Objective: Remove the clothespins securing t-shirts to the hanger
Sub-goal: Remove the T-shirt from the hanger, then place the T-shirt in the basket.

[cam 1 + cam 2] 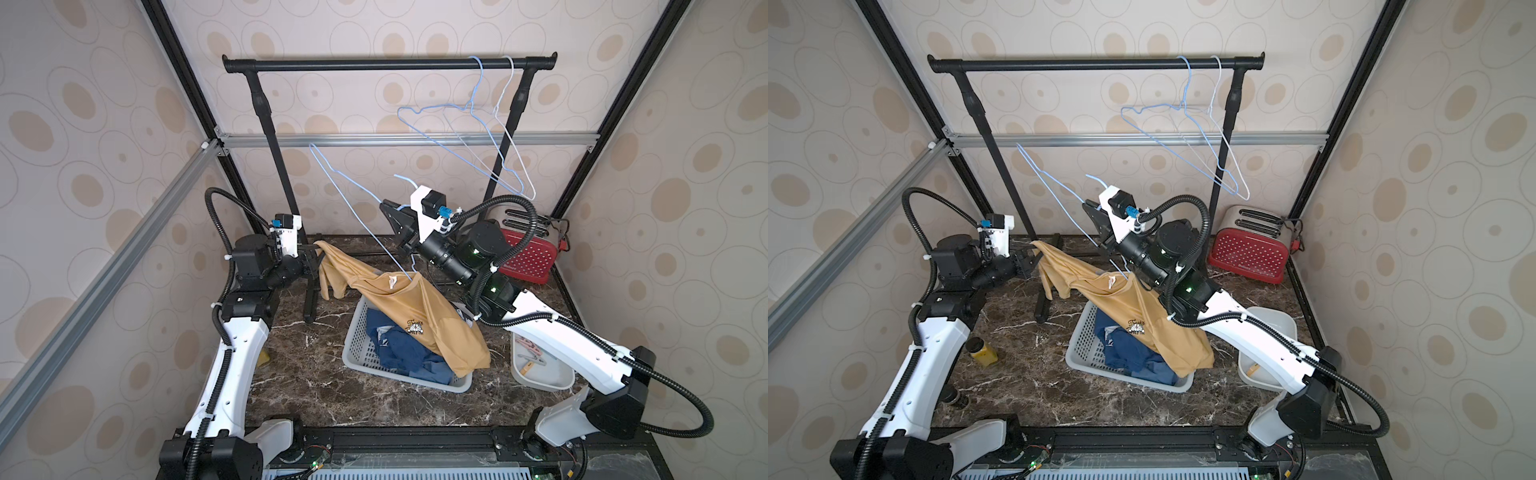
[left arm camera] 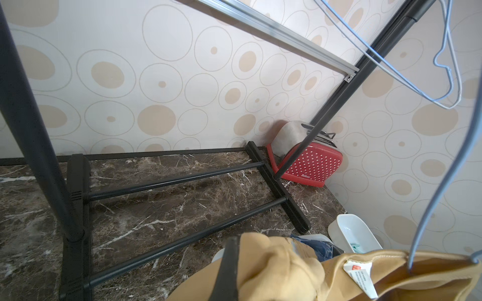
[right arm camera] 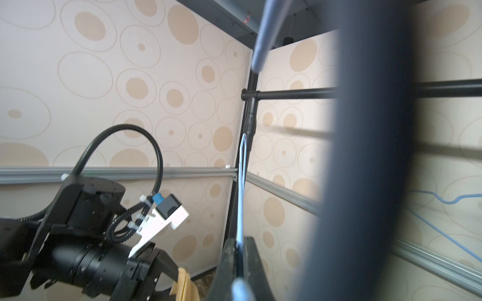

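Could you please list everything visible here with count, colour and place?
garment rack: one, black, at back
blue hanger: one, on its rail
white hanger: one, beside it
basket: one, grey, centre
mustard t-shirt: one, draped over basket
blue t-shirts: count unclear, in basket
light-blue hanger: one, in mustard t-shirt's neck
tub: one, white, right of basket
clothespins: several, pastel, in tub
toaster: one, red, back corner
jar: one, yellow, left of basket
left gripper: black, shut on mustard t-shirt
right gripper: black, shut on light-blue hanger

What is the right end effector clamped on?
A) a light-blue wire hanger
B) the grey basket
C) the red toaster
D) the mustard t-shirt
A: in the right wrist view, the right end effector is shut with the light-blue wire hanger pinched between its fingers.
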You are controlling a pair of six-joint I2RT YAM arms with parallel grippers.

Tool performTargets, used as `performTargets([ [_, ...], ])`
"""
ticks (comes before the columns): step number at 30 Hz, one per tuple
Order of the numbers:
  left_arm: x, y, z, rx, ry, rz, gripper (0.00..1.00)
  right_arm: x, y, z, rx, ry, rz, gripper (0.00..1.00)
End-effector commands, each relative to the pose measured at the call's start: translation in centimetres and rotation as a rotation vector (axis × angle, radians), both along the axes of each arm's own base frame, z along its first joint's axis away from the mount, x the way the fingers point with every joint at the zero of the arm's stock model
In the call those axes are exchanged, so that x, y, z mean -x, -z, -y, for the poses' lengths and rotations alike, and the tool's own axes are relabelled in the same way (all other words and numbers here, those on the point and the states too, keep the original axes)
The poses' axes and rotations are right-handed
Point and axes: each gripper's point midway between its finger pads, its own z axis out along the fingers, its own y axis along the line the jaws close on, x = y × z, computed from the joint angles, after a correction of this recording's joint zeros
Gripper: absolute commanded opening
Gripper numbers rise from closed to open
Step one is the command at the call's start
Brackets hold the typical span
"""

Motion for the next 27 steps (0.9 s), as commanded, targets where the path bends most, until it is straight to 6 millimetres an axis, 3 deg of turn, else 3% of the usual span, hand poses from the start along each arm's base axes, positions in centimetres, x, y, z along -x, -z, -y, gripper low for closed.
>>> performTargets([
  [1, 0.6, -3.1, -0.9, -0.043, -0.044, 0.082, 0.0, 1.2, -5.3, 2.4, -0.146, 0.037, 0.097, 0.0],
  [5, -0.1, -2.7, -2.0, -0.113, -0.094, 0.059, 0.0, 1.4, -10.4, 4.8, -0.3, 0.045, 0.117, 0.0],
  [9, -1.5, -2.6, -0.3, 0.017, -0.003, 0.044, 0.0, 1.8, -13.1, 4.1, -0.328, -0.018, 0.155, 0.0],
  [11, -1.2, -3.4, -1.0, -0.053, -0.04, 0.063, 0.0, 1.8, -12.5, 3.6, -0.275, -0.015, 0.149, 0.0],
  [16, 0.5, -8.7, -3.6, -0.23, -0.165, 0.179, 0.0, 1.7, -9.4, 4.9, -0.168, 0.074, 0.132, 0.0],
  [20, 1.4, -10.8, -3.5, -0.252, -0.154, 0.184, 0.0, 1.3, -6.7, 6.3, -0.115, 0.142, 0.092, 0.0],
  [24, 2.3, -10.5, -0.6, -0.16, -0.045, 0.175, 0.0, 1.4, -5.4, 8.0, -0.087, 0.193, 0.079, 0.0],
  [27, 3.7, -8.3, 4.8, -0.224, 0.093, 0.17, 0.0, 1.3, -4.9, 9.1, -0.043, 0.247, 0.084, 0.0],
])
